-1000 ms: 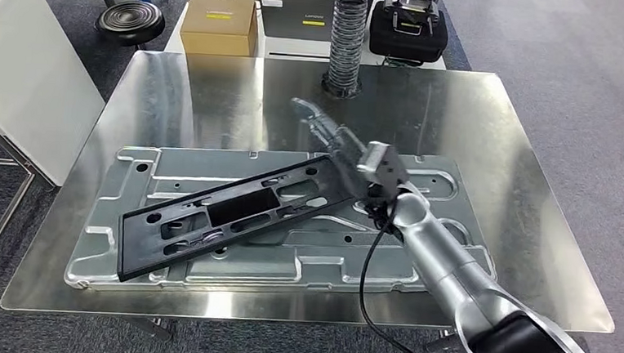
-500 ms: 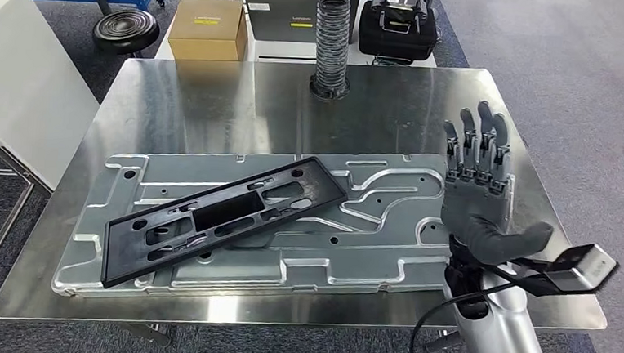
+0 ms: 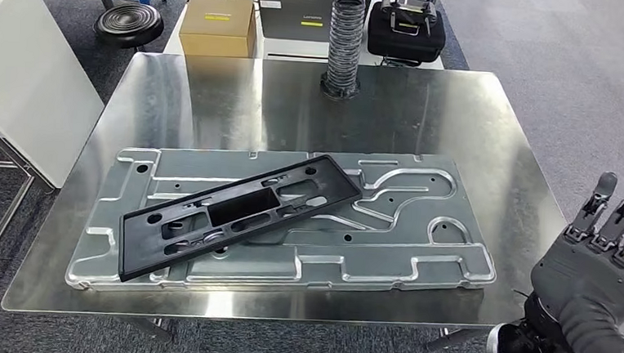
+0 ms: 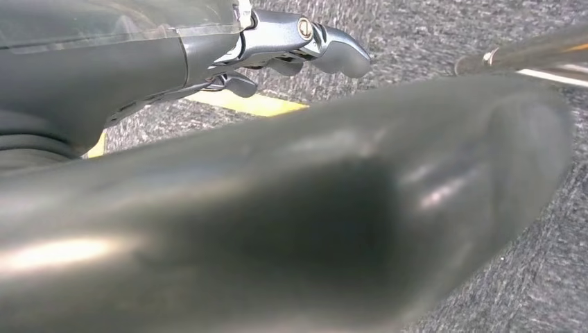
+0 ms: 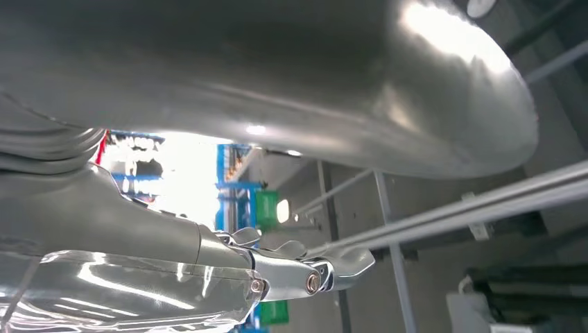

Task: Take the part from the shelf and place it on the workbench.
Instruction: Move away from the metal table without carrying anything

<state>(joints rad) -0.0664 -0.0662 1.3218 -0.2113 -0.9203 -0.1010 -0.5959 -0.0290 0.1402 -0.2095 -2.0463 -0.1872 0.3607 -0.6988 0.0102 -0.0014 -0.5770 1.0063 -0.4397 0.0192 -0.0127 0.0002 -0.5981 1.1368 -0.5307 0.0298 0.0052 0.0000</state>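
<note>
The part [image 3: 241, 213], a long black plastic frame with cut-outs, lies flat and slanted on a grey stamped metal panel [image 3: 418, 257] that covers part of the steel workbench [image 3: 427, 110]. Nothing touches it. My right hand [image 3: 606, 260] is raised past the bench's near right corner, well clear of the part, with its fingers spread and nothing in it. In the right wrist view its thick thumb [image 5: 277, 69] and fingertips [image 5: 326, 267] hold nothing. My left hand [image 4: 277, 208] hangs over grey carpet, its fingers [image 4: 312, 45] apart from the thumb and empty.
At the bench's far edge stands an upright coiled hose [image 3: 345, 43]. Behind it sit a cardboard box [image 3: 218, 23], a grey laptop [image 3: 294, 12] and a black case [image 3: 406, 27]. A black stool [image 3: 128, 22] and a white cabinet [image 3: 21, 69] stand to the left.
My right hand has let go of the part's right end and drawn back to the right and toward my body, off the bench. The part stays lying on the panel.
</note>
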